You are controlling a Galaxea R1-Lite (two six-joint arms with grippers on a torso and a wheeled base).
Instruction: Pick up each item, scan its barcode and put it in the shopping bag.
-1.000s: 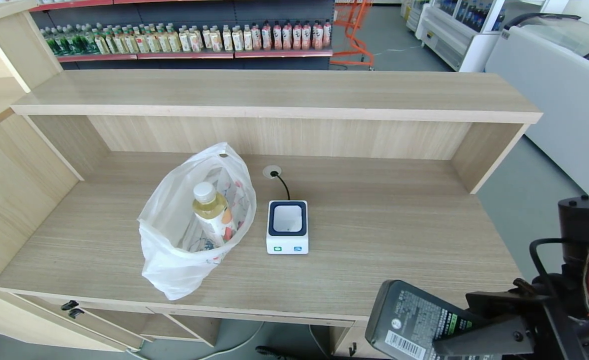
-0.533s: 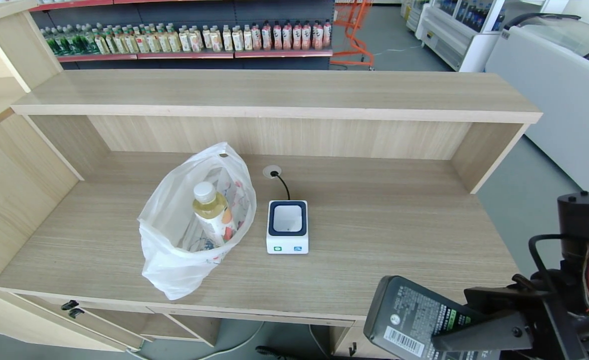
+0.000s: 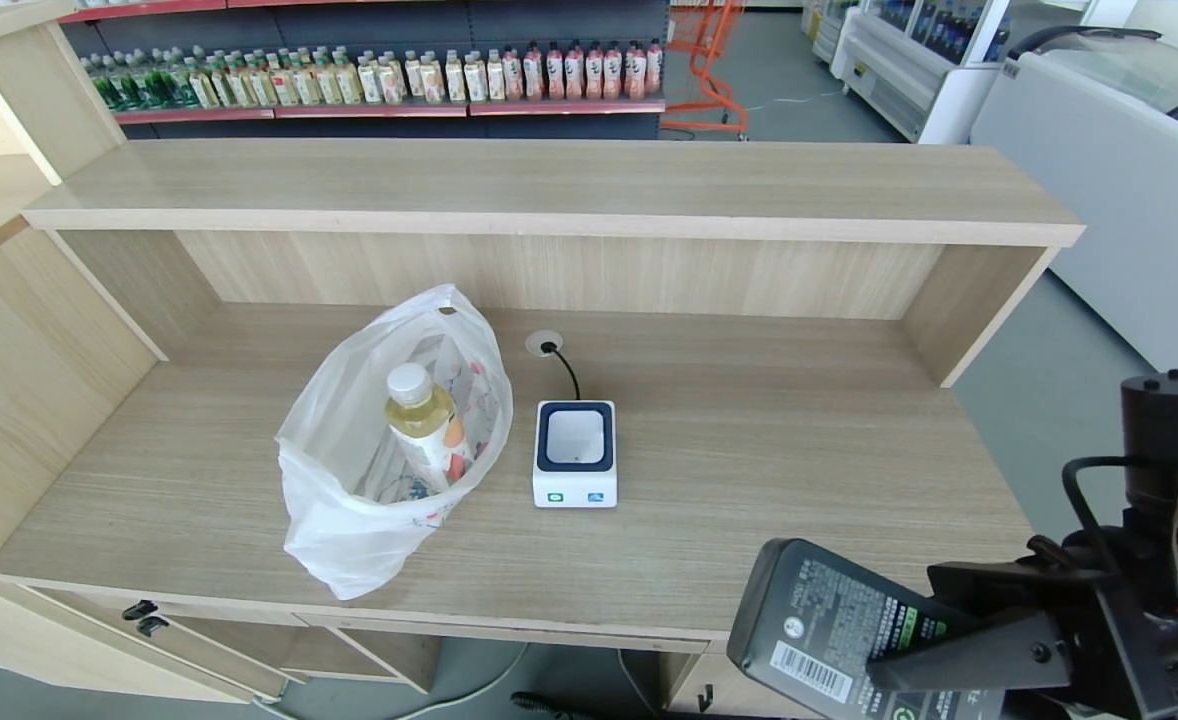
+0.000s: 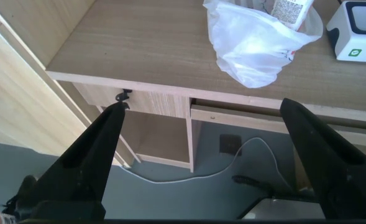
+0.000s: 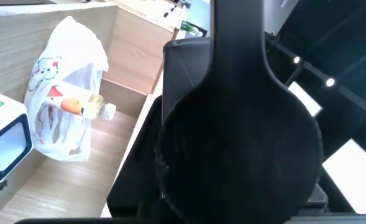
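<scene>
The right end effector [image 3: 904, 628] grips a black pack [image 3: 819, 625], a flat dark item with rounded corners, between its two fingers. It holds the pack tilted, in the air at the robot's right, just off the front edge of the surface [image 3: 799, 450] and not touching it. The pack's printed face is turned up toward the head camera, with a white barcode label [image 3: 807, 672] near its lower edge. On the surface to the left of the middle stands the white shopping bag [image 3: 349, 500], its mouth open and its handles sagging. A bottle [image 3: 424, 425] with a pale cap and yellowish drink leans inside it, neck up. Just beside the bag, on its right, sits the white scanner [image 3: 575, 455] with a dark-framed window facing up. Its black cable [image 3: 567, 372] runs back to a round hole in the surface. The pack is well apart from both scanner and bag. The left end effector [image 4: 202, 104] hangs higher than the surface, just in front of its left front edge. Its dark fingers [image 4: 96, 149] are spread wide with nothing between them. Behind the raised back ledge, a store shelf [image 3: 379, 105] carries a row of drink bottles.
</scene>
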